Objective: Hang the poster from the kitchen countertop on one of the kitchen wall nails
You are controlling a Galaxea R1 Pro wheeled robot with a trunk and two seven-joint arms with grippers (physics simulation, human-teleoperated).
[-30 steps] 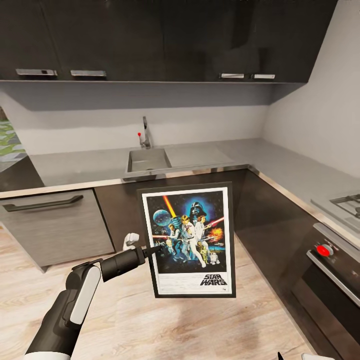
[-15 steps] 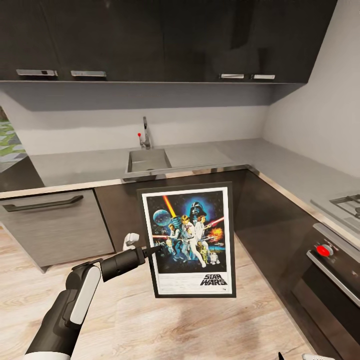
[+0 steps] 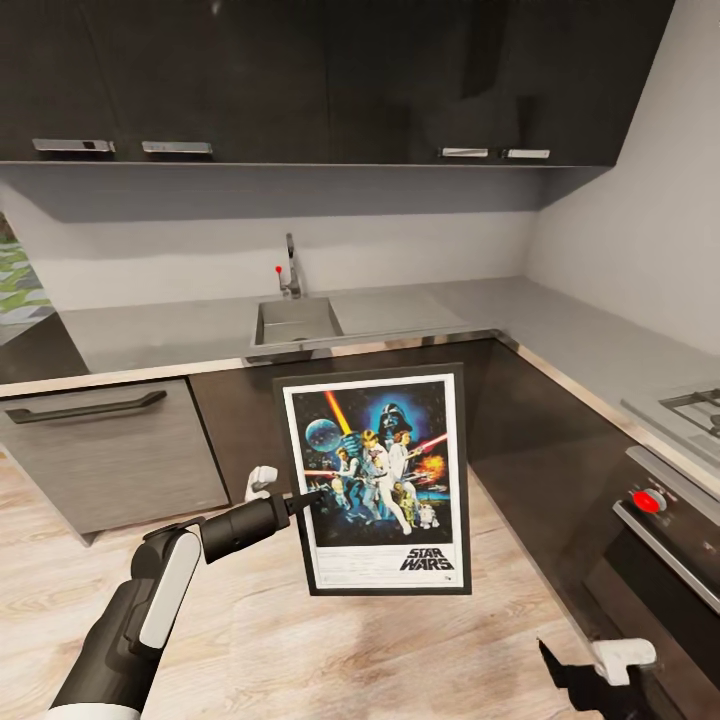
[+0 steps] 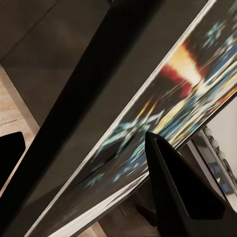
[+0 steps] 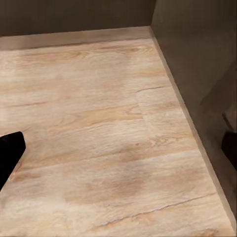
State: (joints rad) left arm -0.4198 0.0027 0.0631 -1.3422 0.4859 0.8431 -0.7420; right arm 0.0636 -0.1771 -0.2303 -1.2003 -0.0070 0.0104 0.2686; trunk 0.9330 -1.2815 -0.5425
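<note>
Head view: the left hand point(image 3: 308, 497) pinches the poster point(image 3: 375, 480) at its left edge, holding it upright in the air in front of the dark cabinets, above the wood floor point(image 3: 300, 650). The poster faces the camera, with the logo at its bottom. Behind it runs the grey counter point(image 3: 160, 335) with its sink point(image 3: 293, 320) and tap point(image 3: 290, 265). An oven point(image 3: 665, 530) with a red knob stands at the right. The right hand point(image 3: 600, 665) shows low near the oven; I cannot tell whether it is spread or closed.

Left wrist view: the poster's point(image 4: 163, 113) frame and blurred artwork cross diagonally between the fingers point(image 4: 182, 192), which are pressed on it.

Right wrist view: the floor point(image 5: 108, 133) meets a dark cabinet base point(image 5: 197, 59); the two dark fingertips point(image 5: 10, 153) sit far apart at opposite edges.
</note>
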